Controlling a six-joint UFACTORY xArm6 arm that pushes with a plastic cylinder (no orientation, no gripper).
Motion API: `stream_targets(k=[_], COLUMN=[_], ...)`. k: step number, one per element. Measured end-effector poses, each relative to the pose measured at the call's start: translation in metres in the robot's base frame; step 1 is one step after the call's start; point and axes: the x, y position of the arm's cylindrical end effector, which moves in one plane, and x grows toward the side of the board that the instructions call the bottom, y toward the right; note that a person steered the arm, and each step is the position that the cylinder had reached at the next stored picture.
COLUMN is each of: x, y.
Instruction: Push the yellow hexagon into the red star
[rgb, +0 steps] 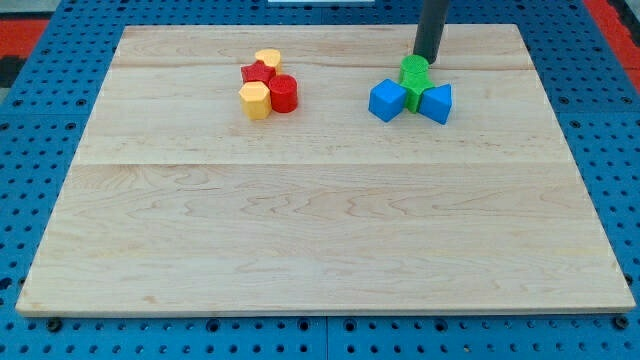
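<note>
Camera view: yellow hexagon (256, 100) sits in the upper left part of the wooden board (320, 240), near the board's top edge and well in from its left edge. It touches the red star (257, 73) just above it, and the red cylinder (284, 93) on its right side. A second yellow block (267, 58), shape unclear, lies against the star's top right, nearest the top edge. These four form one tight cluster.

Well apart, toward the board's top right, a second cluster: green block (414, 70) at the top, shape hard to make out, with a blue cube (387, 100) at its lower left and a blue triangular block (436, 102) at its lower right; whether a second green piece sits between the two blue ones I cannot tell.

My tip (426, 59) comes down from the view's top and stands at the green block's upper right, touching or just beside it, far from the hexagon. No hand on this rod, so no open or closed state applies
</note>
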Motion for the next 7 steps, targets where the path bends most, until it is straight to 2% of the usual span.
stream_targets(k=[1,2,5,7], x=[-0.020,-0.017,-0.018,0.016], y=[-0.057,-0.111,-0.222,-0.210])
